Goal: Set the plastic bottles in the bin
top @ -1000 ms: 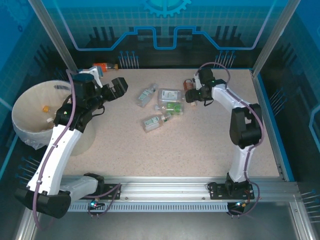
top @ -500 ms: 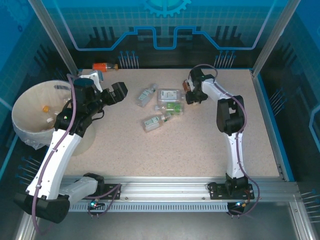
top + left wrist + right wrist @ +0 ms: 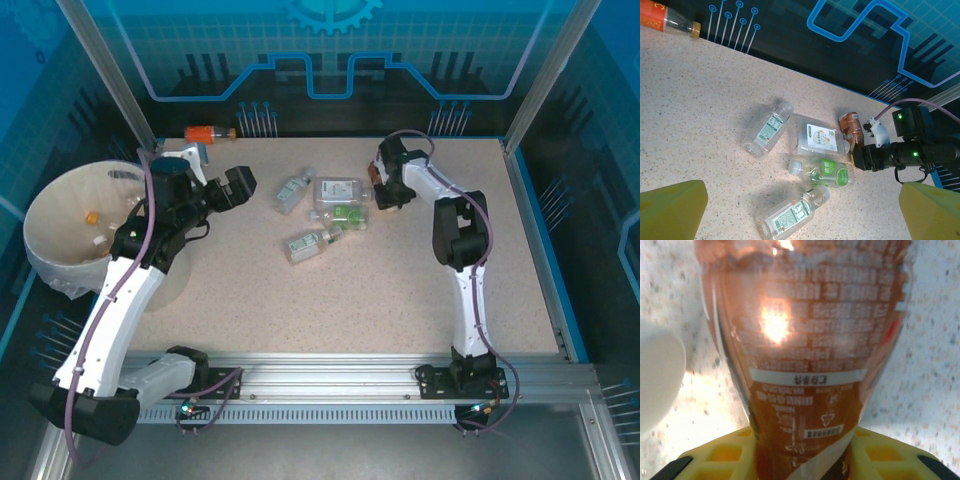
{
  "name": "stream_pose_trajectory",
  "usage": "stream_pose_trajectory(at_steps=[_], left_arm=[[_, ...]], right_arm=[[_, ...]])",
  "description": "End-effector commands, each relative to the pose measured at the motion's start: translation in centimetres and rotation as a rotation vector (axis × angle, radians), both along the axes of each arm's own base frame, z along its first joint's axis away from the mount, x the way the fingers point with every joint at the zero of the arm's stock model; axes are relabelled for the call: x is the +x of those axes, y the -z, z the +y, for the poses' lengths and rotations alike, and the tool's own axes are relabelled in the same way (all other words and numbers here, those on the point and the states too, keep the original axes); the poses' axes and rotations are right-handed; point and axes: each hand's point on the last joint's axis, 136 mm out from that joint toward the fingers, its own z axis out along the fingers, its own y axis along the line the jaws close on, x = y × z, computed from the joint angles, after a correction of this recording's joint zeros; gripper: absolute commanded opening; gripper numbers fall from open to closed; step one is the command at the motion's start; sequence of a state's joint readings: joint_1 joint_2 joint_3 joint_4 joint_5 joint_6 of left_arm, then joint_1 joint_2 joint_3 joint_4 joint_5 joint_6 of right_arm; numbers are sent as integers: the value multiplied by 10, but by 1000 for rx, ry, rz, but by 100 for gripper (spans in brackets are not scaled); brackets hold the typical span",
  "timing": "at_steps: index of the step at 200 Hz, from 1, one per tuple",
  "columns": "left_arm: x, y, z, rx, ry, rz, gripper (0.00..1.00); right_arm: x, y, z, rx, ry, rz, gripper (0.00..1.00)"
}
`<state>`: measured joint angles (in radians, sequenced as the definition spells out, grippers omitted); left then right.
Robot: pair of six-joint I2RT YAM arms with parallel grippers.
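A brown plastic bottle (image 3: 805, 340) lies on the table at the back centre, and my right gripper (image 3: 383, 186) is shut on its lower body, yellow fingers (image 3: 715, 462) pressed on both sides. The left wrist view shows that brown bottle (image 3: 850, 125) too. Several clear bottles lie in a cluster left of it: one with a green-white label (image 3: 292, 190), a flat square one (image 3: 338, 190), a green-labelled one (image 3: 347, 213) and one nearer (image 3: 310, 243). My left gripper (image 3: 212, 170) hovers open, empty, between the cluster and the bin (image 3: 70, 185), which holds some bottles.
An orange-labelled bottle (image 3: 210, 132) lies against the back wall, beyond the left gripper. The bin stands at the table's left edge beside the left arm. Bare tabletop (image 3: 400, 290) stretches across the front and right.
My right gripper has swung left onto the brown bottle and shut on it. The left arm has shifted only slightly and stays open.
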<state>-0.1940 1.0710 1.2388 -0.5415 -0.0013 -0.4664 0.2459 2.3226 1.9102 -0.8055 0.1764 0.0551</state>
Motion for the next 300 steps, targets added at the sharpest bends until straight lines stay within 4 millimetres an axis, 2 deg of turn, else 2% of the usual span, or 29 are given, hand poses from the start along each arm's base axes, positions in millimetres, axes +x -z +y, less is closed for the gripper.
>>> stream_pose_trajectory(at_steps=[1,54,87,124,160,193,216,257,300], left_arm=[[2,0,-10,-56,23,28,99],[12,13,-25,-138,59,64,99],[16,18,-34,-179,69,48,99],[19,22,-57,-206,138,29,99],[18,21,-91,-209,264,36,99],[13,8,-124,-274,414,26,99],[12,3,-139,-317,494,13,99],[4,-7,-147,-337,576,-58,99],[5,7,-152,-336,582,-1,95]], right_arm=[[-11,-26,-6,9,16,-46,31],[-36,-63,-7,65,19,-170,21],[-63,-89,7,182,31,-252,17],[-104,-124,49,374,-66,-294,14],[-143,-152,84,530,-159,-276,12],[-175,-170,119,649,-250,-263,13],[-189,-185,144,779,-269,-265,13],[-214,-206,182,924,-370,-266,14],[-233,-225,212,1012,-480,-258,15]])
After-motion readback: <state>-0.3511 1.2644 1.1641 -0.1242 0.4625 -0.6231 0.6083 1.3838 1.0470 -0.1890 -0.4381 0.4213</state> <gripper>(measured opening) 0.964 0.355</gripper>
